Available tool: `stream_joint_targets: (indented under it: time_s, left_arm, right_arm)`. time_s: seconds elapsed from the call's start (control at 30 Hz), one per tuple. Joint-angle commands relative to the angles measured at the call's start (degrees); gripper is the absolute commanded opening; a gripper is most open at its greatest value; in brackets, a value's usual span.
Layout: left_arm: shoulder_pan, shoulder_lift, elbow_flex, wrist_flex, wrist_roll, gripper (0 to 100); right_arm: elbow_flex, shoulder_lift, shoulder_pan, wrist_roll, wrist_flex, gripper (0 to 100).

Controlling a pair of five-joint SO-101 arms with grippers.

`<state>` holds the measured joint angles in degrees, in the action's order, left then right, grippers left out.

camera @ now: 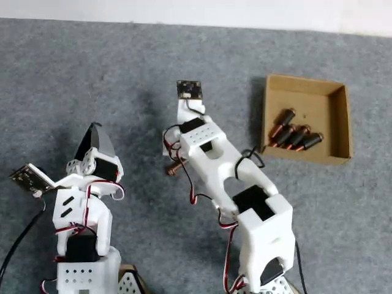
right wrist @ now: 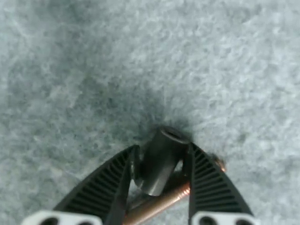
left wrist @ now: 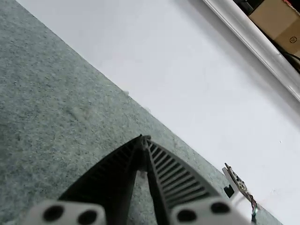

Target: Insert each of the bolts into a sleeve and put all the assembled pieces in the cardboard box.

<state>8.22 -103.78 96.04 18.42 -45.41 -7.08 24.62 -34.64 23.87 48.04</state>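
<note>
In the right wrist view, the right gripper [right wrist: 161, 149] is seen from close by. Its fingers [right wrist: 117, 178] are part open around one black sleeve [right wrist: 161, 164], which is still down on the grey table [right wrist: 93, 56]. One copper bolt [right wrist: 154, 207] is seen lying crosswise under the sleeve and touching it. Neither of them is pinched yet. In the high view the sleeve is hidden under the white right arm [camera: 214, 159], and one end of the bolt [camera: 174, 166] is seen poking out beside that arm. A small camera board [camera: 188, 90] is carried at the far end of the arm. The cardboard box [camera: 306, 101] is shown in the high view, set well apart from the right gripper. Four assembled pieces [camera: 294, 138] can be counted in it, laid side by side against the wall nearest the arms. In the left wrist view the left gripper [left wrist: 143, 139] is held above the table, and its fingers [left wrist: 173, 178] are pressed together at the tips. White floor [left wrist: 178, 70] is seen past the table's edge.
</note>
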Motion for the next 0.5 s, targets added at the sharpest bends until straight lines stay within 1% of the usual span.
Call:
stream_joint_targets:
  time_s: [0.0, 0.07, 0.23, 0.33, 0.47]
  left_arm:
    - [-0.9, -0.9, 0.4, -1.3, -0.1, 1]
    - [-0.9, -0.9, 0.4, -1.3, -0.1, 1]
    - [-0.9, -0.9, 0.4, -1.3, -0.1, 1]
    - [-0.9, -0.9, 0.4, -1.3, -0.1, 1]
    - [-0.9, -0.9, 0.4, -1.3, -0.1, 1]
  right_arm:
    - [-0.1, 0.3, -1.5, 0.0, 1.6, 14.4]
    - [-0.1, 0.3, -1.4, 0.0, 1.6, 11.8]
    - [0.0, 0.3, -0.8, -0.7, 1.6, 1.0]
    - [0.1, 0.3, 0.0, -4.7, 1.6, 0.5]
    - [0.1, -0.3, 0.8, -5.5, 3.1, 0.5]
